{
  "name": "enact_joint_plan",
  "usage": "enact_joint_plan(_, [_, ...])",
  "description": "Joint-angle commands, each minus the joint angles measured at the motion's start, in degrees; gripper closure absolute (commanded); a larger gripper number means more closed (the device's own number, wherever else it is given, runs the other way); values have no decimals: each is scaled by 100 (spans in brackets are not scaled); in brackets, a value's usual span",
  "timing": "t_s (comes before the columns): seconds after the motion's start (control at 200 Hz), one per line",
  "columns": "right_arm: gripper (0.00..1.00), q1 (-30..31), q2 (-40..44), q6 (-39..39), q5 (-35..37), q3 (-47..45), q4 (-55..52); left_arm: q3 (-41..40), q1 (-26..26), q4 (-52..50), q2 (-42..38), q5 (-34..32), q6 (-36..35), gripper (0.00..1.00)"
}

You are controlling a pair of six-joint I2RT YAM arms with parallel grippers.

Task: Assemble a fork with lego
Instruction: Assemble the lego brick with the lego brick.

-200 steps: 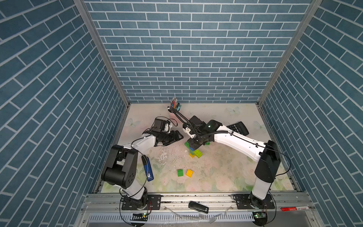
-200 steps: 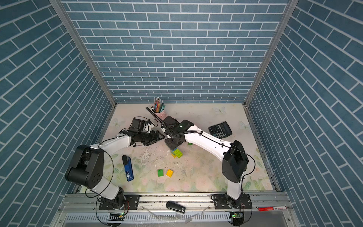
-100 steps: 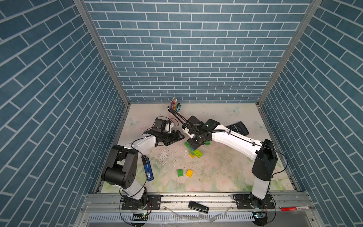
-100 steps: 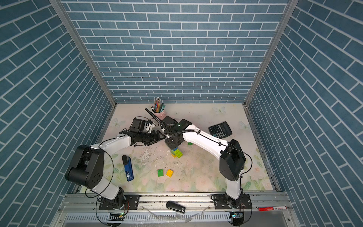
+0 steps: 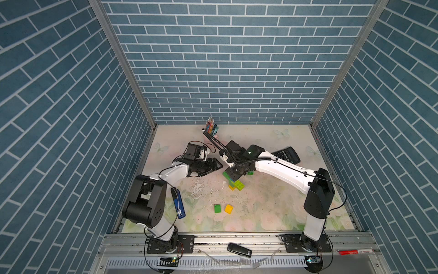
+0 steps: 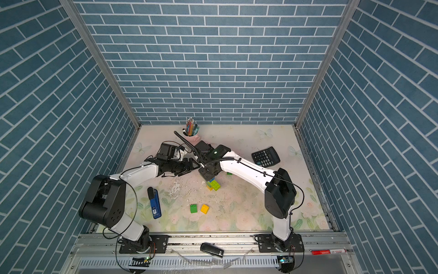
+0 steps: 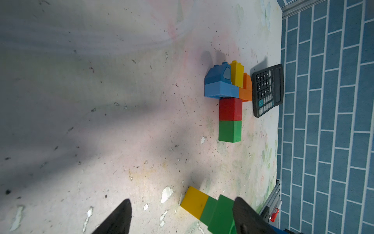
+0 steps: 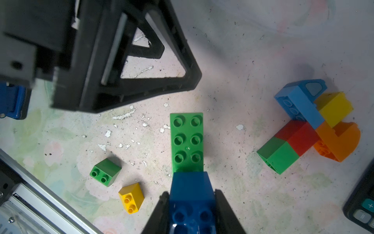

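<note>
On table (image 5: 272, 213), mid-rear, under R arm: R gripper (image 8: 191, 193) jaws pinch dark blue brick (image 8: 191, 182), one finger per side. Blue brick is pressed onto one end of green oblong brick (image 8: 186, 139); six studs of the oblong are bare. Left wrist view shows a yellow brick (image 7: 194, 202) joined to a green brick under the oblong. Cannot tell whether this piece touches the table.

L gripper (image 7: 181, 200): jaws spread wide, nothing between them. It hangs near the held piece; right wrist view shows a gap between them.

Joined cluster (image 8: 297, 137) (green, red, orange, lt blue, yellow) lies flat near calculator (image 6: 265, 157), gap visible in right wrist view.

Two loose bricks sit toward the front rail, side by side, not touching: small green brick (image 5: 218, 208) and small yellow brick (image 5: 228, 208).

Table surface is chipped, with white flecks around the work area.
</note>
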State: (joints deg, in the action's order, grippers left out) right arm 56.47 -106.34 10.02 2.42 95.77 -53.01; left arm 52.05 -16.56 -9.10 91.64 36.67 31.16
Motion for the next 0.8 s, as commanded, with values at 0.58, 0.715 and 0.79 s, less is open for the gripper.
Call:
enact_joint_plan(0.58, [100,180,-106,2,144,-241,-284,-53,-67,-25,-23,52,-81,20])
enact_joint_plan(0.715, [100,229,-88,42,86,-355,-341,-55,-67,-33,-23,51,-84,20])
enact_joint_plan(0.79, [100,253,-114,35,49,-382,-379,-44,-67,-34,-10,59,-84,20])
